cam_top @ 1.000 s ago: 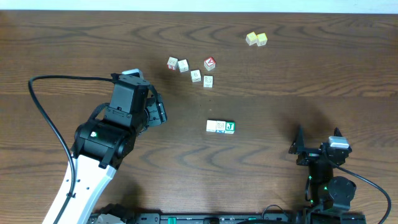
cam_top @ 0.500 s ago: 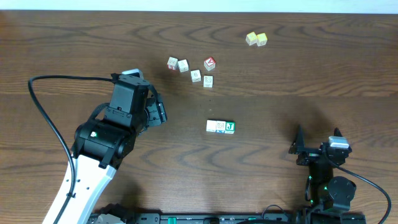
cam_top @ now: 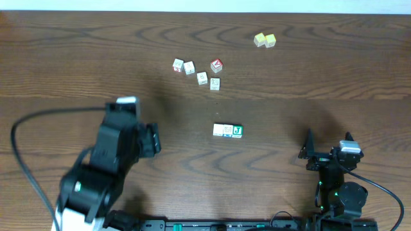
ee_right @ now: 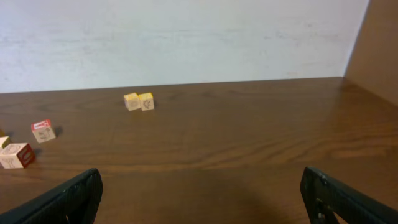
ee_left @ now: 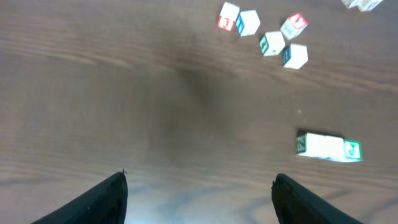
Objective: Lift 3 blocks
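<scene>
Probably light, stiff and smooth-sided, the touching row of three small wooden alphabet cubes (ee_left: 326, 147) lies ahead and right of the empty, partly open left pincer (ee_left: 199, 180); the row's two end faces should be clamped.

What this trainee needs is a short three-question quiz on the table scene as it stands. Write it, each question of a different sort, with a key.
1. True or false: the left gripper and the right gripper are both open and hold nothing.
2. Multiple choice: counting the red-faced cube, how many cubes make up its cluster? A three; B five; C seven.
3. Fill in: in the row of three blocks, the green J block sits at the end toward the ___ gripper.

Key: 1 true; 2 B; 3 right.
</scene>
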